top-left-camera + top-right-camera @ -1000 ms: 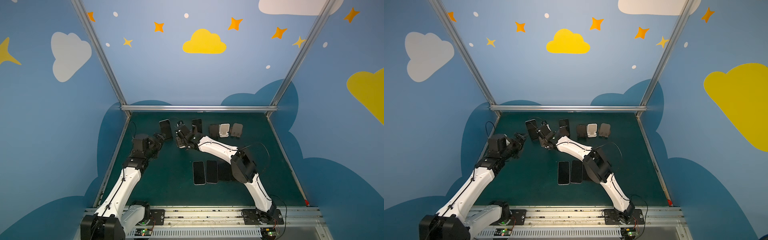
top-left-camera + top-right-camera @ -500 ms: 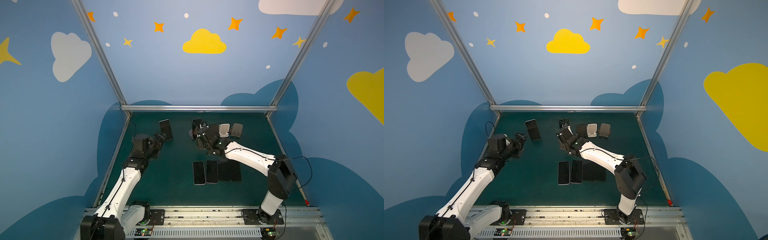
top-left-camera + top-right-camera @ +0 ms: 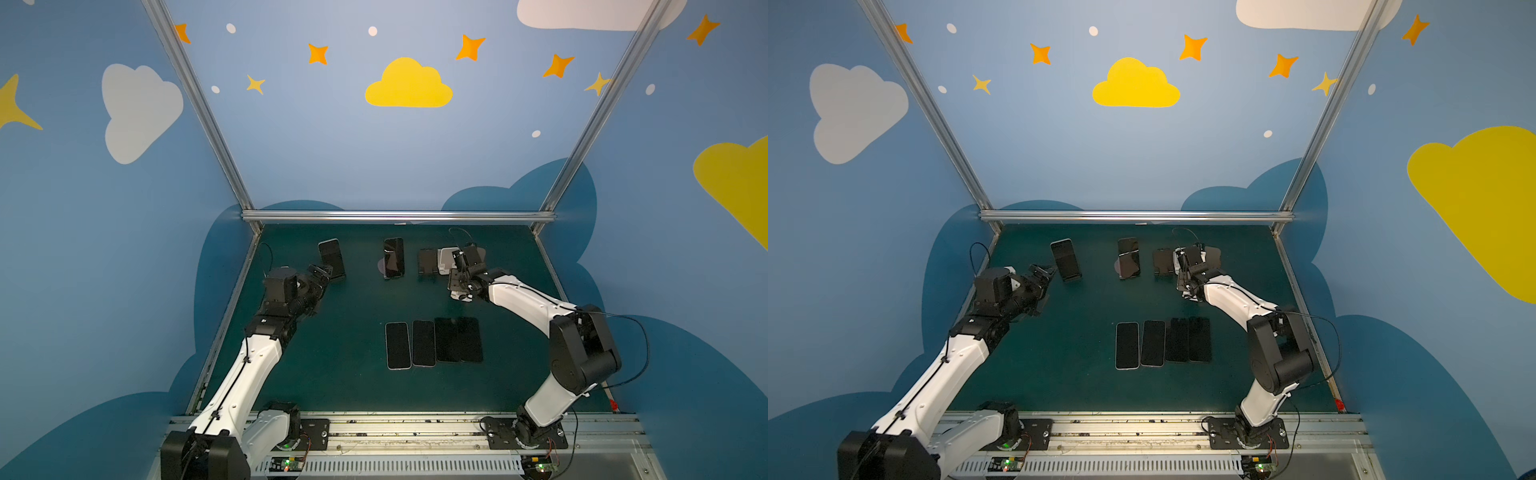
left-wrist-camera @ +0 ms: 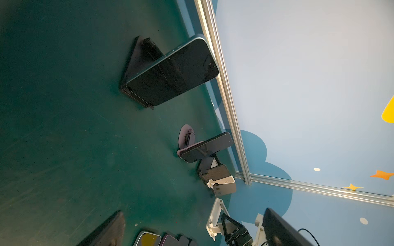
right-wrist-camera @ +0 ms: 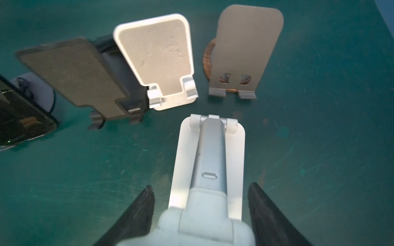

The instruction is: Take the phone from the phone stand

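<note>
We hold the left gripper (image 3: 322, 274) spread beside the phone (image 3: 331, 257) on its black stand (image 4: 136, 61), left of centre in a top view. The right gripper (image 5: 200, 188) pinches an empty white stand (image 5: 211, 149). Next, we judge, the left should clasp that phone and lift.
</note>
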{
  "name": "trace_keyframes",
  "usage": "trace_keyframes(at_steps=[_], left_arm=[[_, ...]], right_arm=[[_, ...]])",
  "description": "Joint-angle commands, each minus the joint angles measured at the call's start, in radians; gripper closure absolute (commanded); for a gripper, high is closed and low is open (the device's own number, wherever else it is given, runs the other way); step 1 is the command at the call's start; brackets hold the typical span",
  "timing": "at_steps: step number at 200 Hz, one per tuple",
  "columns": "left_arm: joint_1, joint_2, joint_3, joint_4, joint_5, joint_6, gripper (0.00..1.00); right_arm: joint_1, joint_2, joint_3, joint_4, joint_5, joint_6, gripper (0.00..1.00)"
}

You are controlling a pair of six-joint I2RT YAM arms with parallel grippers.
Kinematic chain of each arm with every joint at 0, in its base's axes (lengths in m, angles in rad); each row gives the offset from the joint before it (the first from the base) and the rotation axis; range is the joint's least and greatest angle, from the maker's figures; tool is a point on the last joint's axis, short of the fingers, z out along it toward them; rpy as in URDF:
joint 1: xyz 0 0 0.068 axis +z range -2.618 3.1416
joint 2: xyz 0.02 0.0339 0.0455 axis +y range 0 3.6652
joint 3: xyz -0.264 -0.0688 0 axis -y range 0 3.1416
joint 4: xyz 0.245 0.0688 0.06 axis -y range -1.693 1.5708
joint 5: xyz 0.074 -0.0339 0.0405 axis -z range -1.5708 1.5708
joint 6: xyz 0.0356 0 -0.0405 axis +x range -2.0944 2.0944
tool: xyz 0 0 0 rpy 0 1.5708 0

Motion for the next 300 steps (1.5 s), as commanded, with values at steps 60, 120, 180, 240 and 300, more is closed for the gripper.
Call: trace_keyframes(at_steps=[60,120,180,240,300], left_arm=[[0.004,0.001,-0.006,0.017,0.008,-0.002,0.0],[-0.006,-0.027,-0.015,0.024,-0.01,0.003,0.0],[-0.008,-0.025,-0.015,0.023,-0.016,0.011,0.0],[-0.009,-0.039,-0.02,0.029,-0.031,0.017,0.0],[-0.011,-0.026,-0.017,0.053,-0.006,0.027,0.0]], right_arm=[[-0.068,0.082,0.066,-0.129,-0.112,-0.014,0.34],[-0.15,0.144,0.143,-0.261,-0.239,-0.006,0.31],[-0.147,0.129,0.21,-0.288,-0.243,-0.003,0.35],[-0.144,0.193,0.252,-0.267,-0.183,-0.039,0.41],[-0.125,0.178,0.214,-0.203,-0.122,-0.071,0.4]])
